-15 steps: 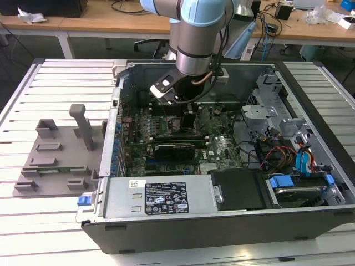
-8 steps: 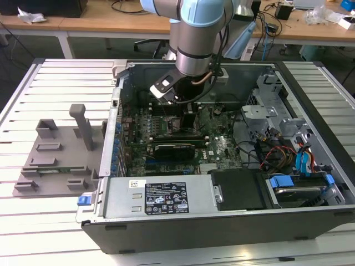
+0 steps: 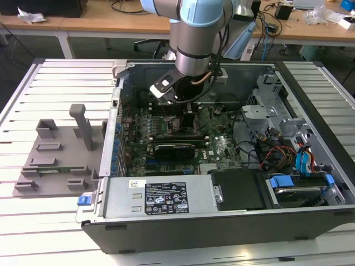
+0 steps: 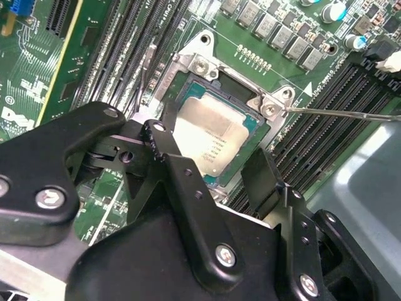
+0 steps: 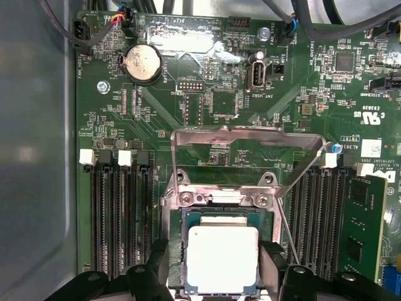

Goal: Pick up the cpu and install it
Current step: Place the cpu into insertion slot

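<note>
Now, jaws apart astride cpu [image 5: 223, 259] seated in socket [image 4: 232, 78], retention frame [image 5: 247, 133] raised

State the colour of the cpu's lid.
The cpu has a pale silvery-grey metal lid, clearest in the first wrist view.

Exterior view: set high, angled down over the slatted worktop [image 3: 55, 83] onto the open computer case [image 3: 166, 221]. Mid-range, whole case in frame, arm [image 3: 197, 33] reaching in from the far side. First wrist view: close, facing the motherboard [image 5: 207, 94] nearly square-on. Second wrist view: closer still, slanted across the board, looking past the gripper [image 4: 213, 147]. Both wrist views share the cpu [image 5: 222, 258], its socket [image 4: 200, 63] and the flanking memory slots [image 5: 119, 219]. The exterior view takes in the same board from farther off.
</note>
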{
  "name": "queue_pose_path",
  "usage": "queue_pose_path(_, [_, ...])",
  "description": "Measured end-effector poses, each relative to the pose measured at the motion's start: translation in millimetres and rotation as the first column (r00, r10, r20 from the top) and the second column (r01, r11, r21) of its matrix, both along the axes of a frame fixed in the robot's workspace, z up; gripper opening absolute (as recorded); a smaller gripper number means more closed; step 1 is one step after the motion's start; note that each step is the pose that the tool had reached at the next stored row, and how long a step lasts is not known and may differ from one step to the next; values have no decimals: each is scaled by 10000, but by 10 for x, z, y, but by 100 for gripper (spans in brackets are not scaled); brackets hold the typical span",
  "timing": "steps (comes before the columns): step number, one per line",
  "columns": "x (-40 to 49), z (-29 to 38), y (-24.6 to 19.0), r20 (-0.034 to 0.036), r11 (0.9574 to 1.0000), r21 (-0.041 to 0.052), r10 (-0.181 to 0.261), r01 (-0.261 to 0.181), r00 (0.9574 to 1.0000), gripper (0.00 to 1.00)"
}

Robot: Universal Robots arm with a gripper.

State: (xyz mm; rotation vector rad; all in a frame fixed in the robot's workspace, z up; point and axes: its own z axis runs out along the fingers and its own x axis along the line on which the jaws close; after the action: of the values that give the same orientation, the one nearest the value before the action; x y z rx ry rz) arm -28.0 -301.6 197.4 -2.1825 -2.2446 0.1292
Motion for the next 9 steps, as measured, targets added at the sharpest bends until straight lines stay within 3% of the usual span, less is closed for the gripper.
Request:
queue_pose_path(6, [-1, 109, 0, 12, 10000, -1, 2, -2, 10000, 68])
queue_pose_path(8, [-4, 112, -6, 12, 10000, -4, 0, 0, 10000, 48])
queue_pose_path(9, [-6, 112, -14, 13, 10000, -3, 2, -2, 10000, 48])
